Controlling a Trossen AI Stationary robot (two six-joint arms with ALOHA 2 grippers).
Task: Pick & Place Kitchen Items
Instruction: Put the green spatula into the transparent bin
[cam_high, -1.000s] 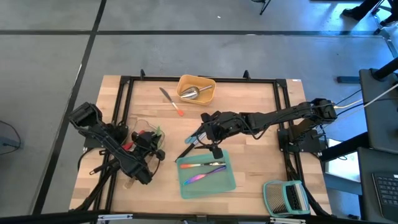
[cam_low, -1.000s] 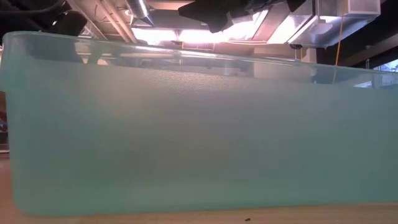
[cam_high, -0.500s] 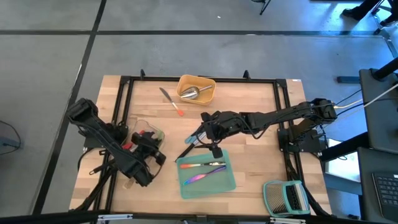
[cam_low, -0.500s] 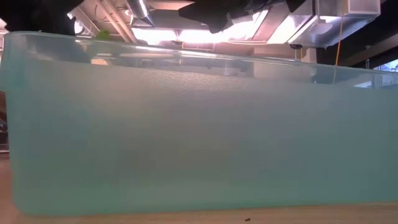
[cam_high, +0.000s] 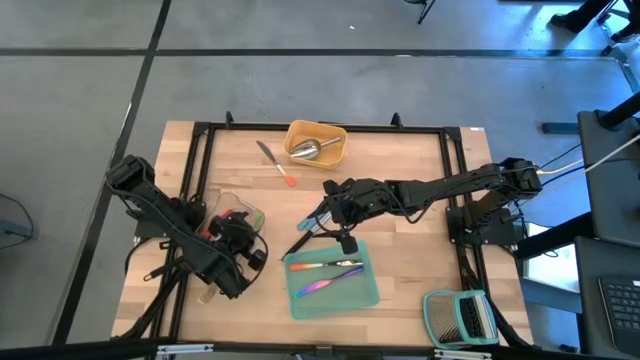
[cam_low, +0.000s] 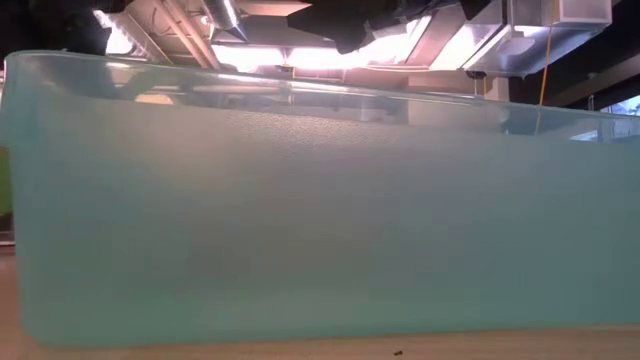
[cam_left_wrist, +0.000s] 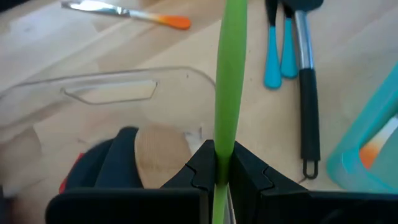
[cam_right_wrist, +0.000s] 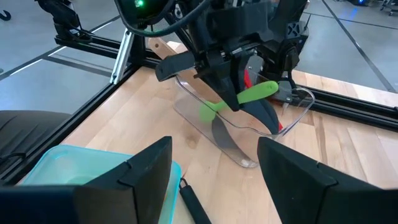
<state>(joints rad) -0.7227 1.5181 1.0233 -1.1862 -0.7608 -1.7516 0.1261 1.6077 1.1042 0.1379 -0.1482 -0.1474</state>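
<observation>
Over the clear tray (cam_high: 228, 212), table's left side: left gripper (cam_left_wrist: 219, 167), jaws clamped on the green tool (cam_left_wrist: 226, 81), which runs forward from the pads. Against the views of a second ago, the left arm has swung a little and the gripper sits slightly further in over the tray; the green tool shows less plainly from above. Judgement: a lift out of, or a lowering into, the clear tray is under way; which one cannot be told.

Clear tray contents: a red-handled piece and a dark, broad blade (cam_right_wrist: 266, 117), both partly hidden by the gripper.

Table centre: right gripper (cam_high: 322, 222), fingers spread and holding nothing, unchanged over the last second; it waits above a black utensil (cam_high: 300, 243) lying beside the teal tray (cam_high: 368, 292).

Teal tray contents: an orange-handled piece (cam_high: 322, 265) and iridescent cutlery (cam_high: 327, 283).

Yellow tray (cam_high: 336, 135), far edge: steel scoop (cam_high: 308, 150). Beside it, loose on the wood: a knife (cam_high: 276, 162) with an orange tip.

Near the clear tray, in the left wrist view: two blue-handled tools (cam_left_wrist: 278, 53) and a black-handled one (cam_left_wrist: 306, 93).

Low view: filled by the teal tray's wall; nothing further legible.
</observation>
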